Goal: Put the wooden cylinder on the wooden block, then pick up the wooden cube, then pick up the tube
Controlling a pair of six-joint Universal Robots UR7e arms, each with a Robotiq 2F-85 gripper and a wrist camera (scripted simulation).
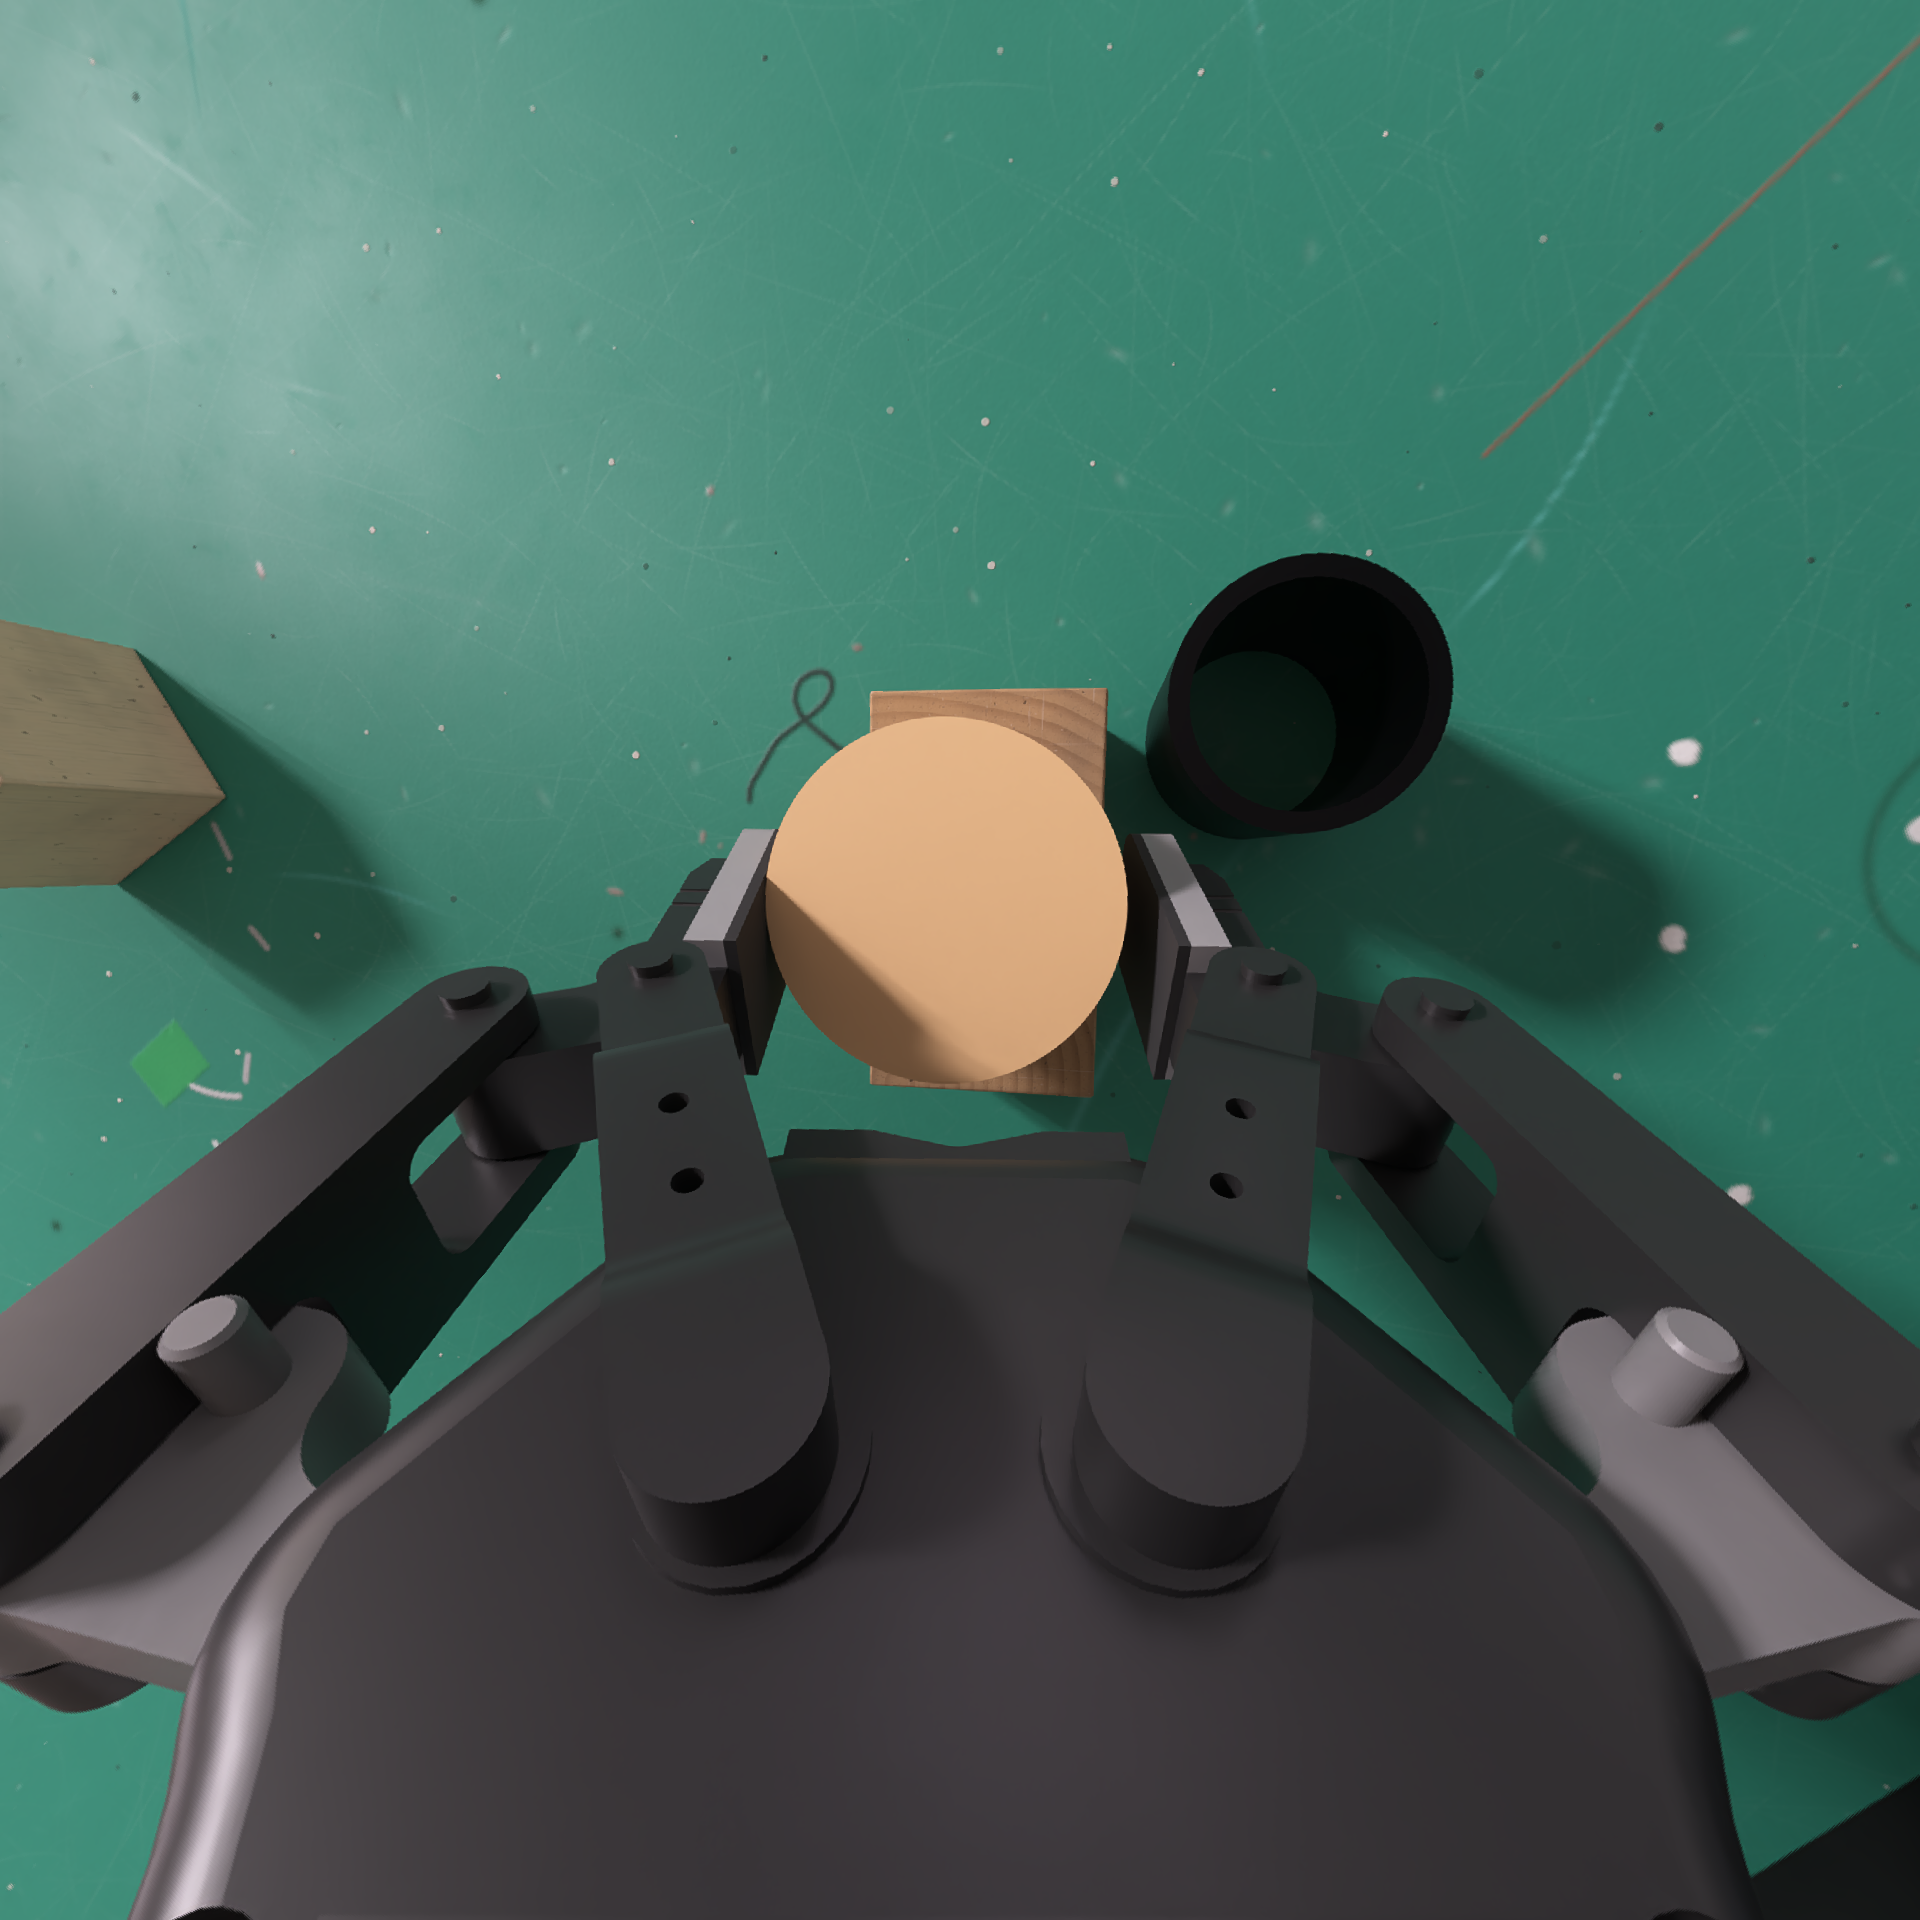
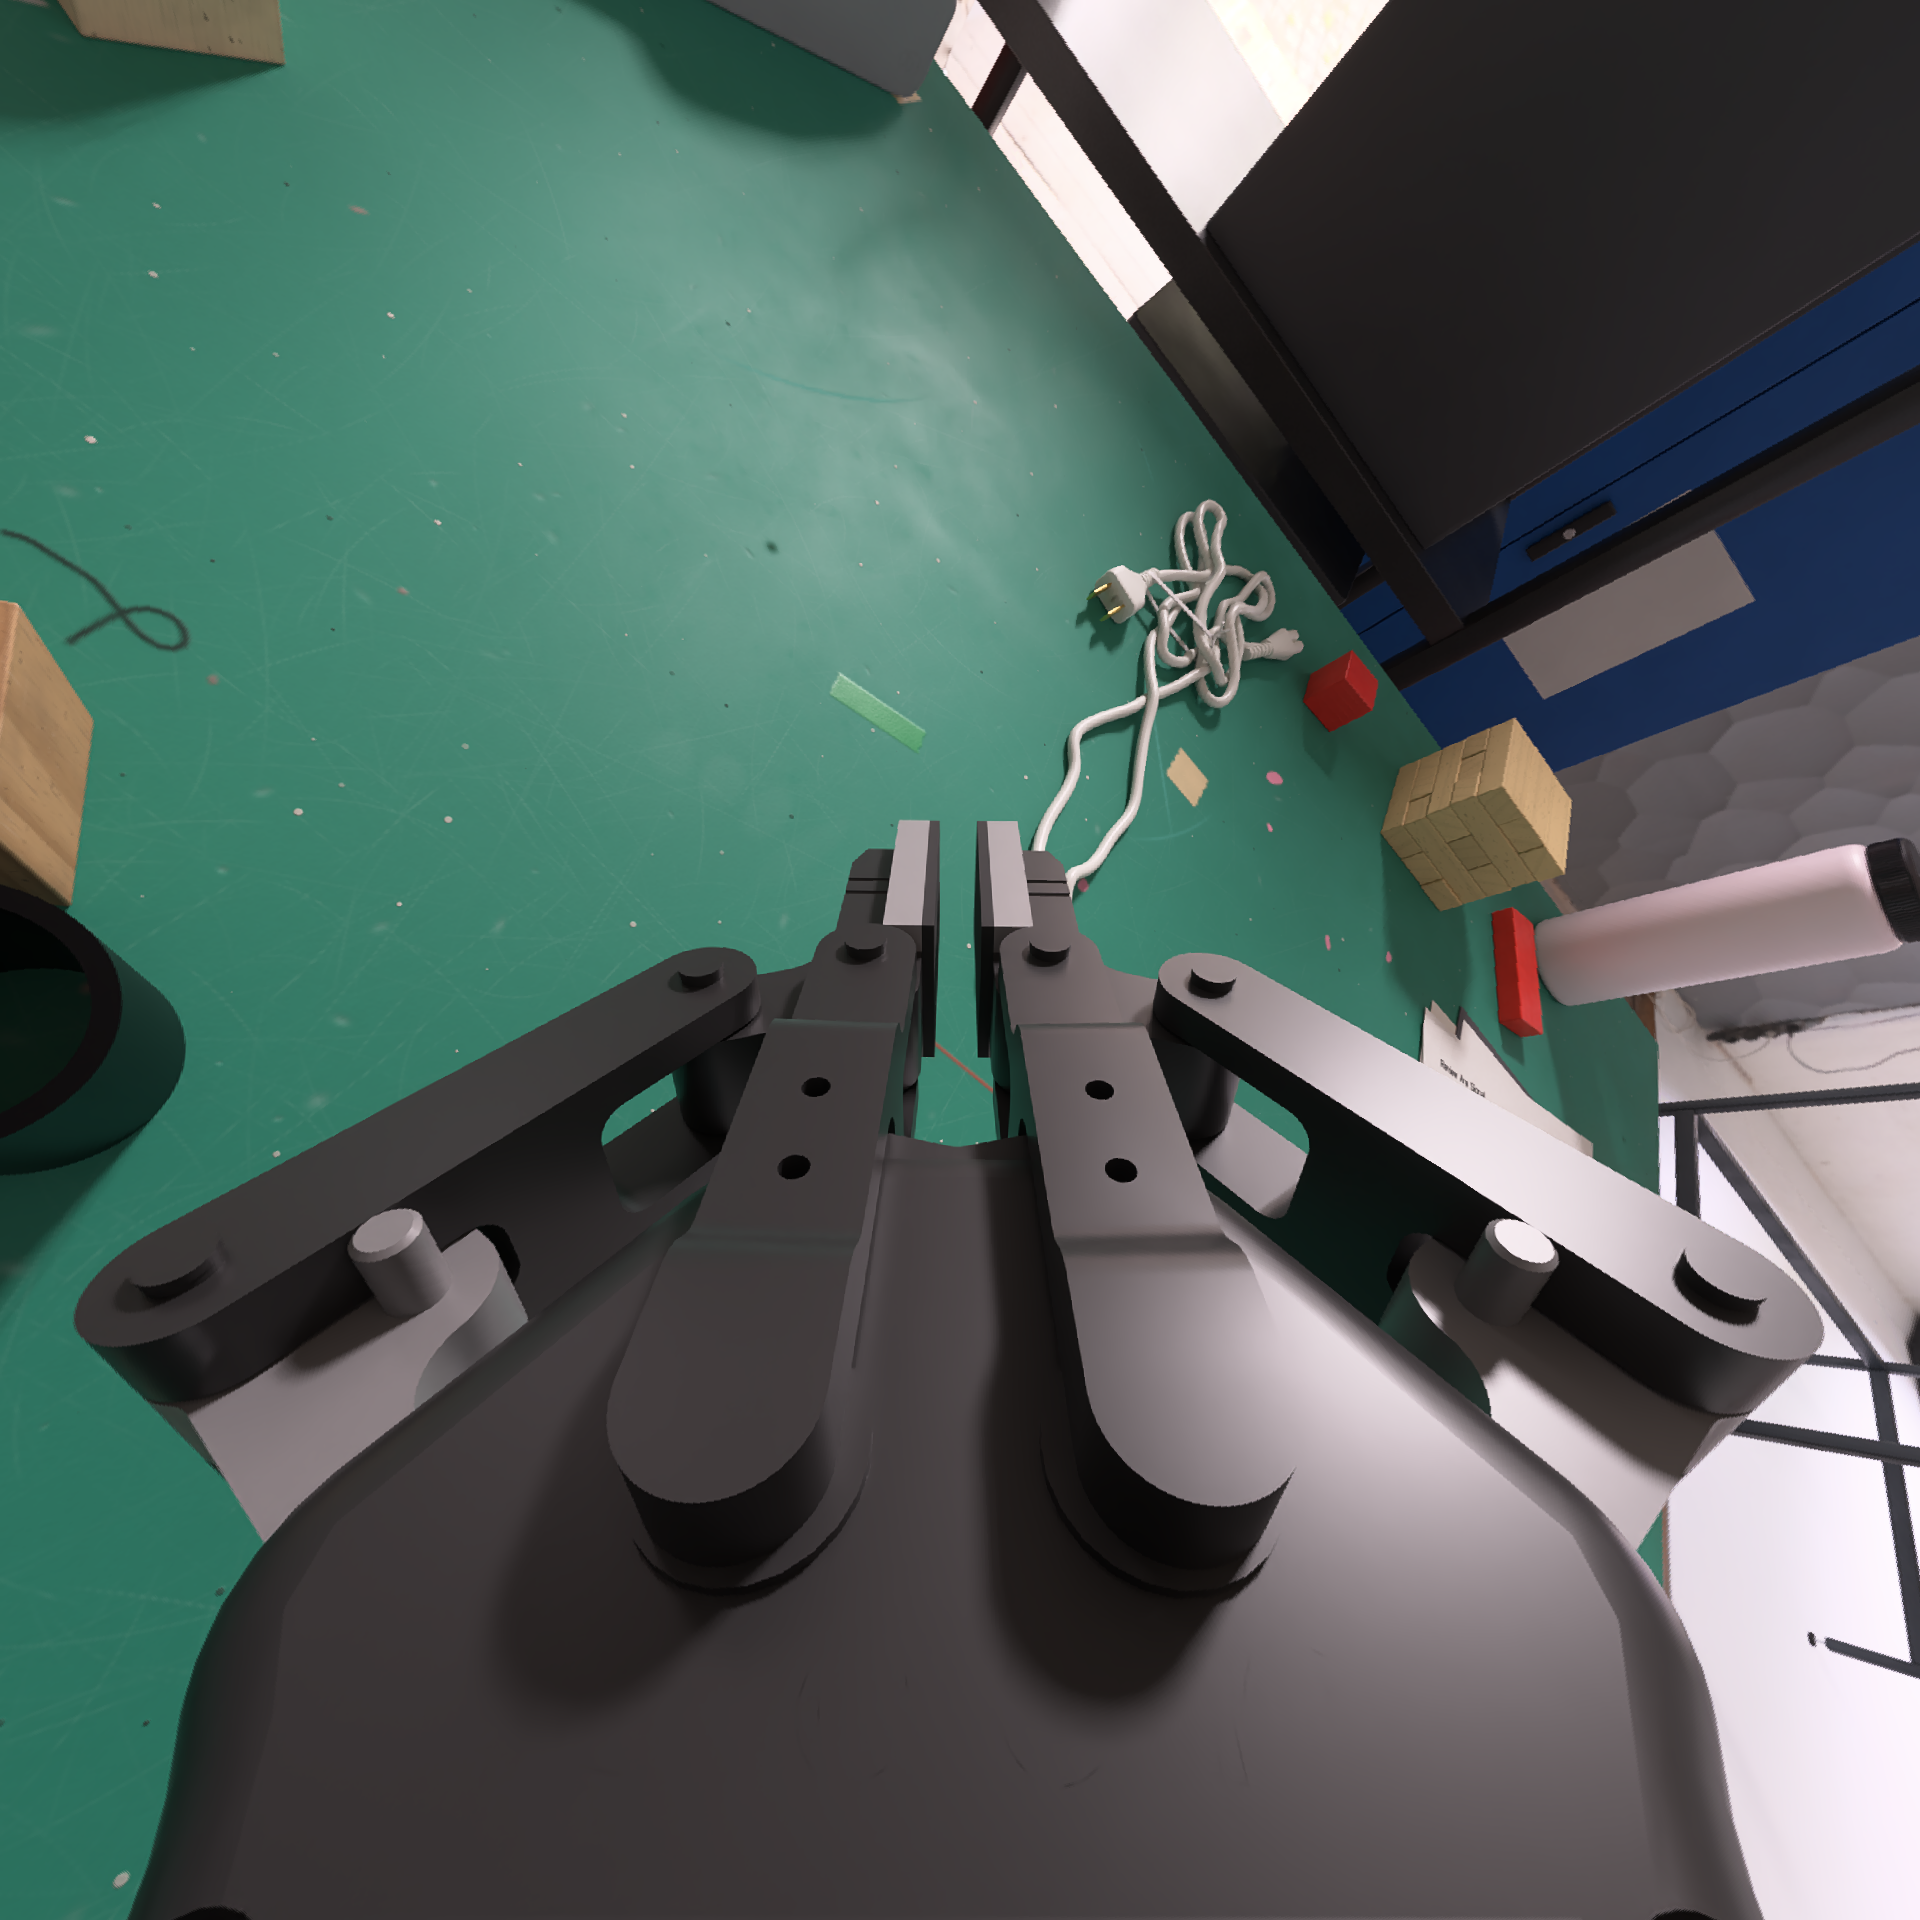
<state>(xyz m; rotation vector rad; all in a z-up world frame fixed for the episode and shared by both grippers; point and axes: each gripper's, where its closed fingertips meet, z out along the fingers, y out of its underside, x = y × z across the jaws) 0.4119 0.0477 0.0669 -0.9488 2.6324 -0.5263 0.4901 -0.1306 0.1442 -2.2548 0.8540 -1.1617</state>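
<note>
In the left wrist view my left gripper (image 1: 948, 914) is shut on the wooden cylinder (image 1: 945, 894), a pad against each side. I see its round tan top from above. The cylinder stands over the wooden block (image 1: 1039, 709), whose edges show behind and in front of it; whether they touch is hidden. The black tube (image 1: 1309, 696) stands upright just right of the block. The wooden cube (image 1: 83, 758) sits at the far left. My right gripper (image 2: 957, 873) is shut and empty above bare green mat. The tube (image 2: 52, 1039) and the block (image 2: 36, 748) show at that view's left edge.
A tangled white cable (image 2: 1195, 623), a small red cube (image 2: 1340, 691), a tan brick-patterned block (image 2: 1475, 810), a red bar (image 2: 1517, 971), a white bottle (image 2: 1714, 925) and a paper sheet (image 2: 1475, 1070) lie along the mat's right edge. A black frame (image 2: 1299, 416) borders it.
</note>
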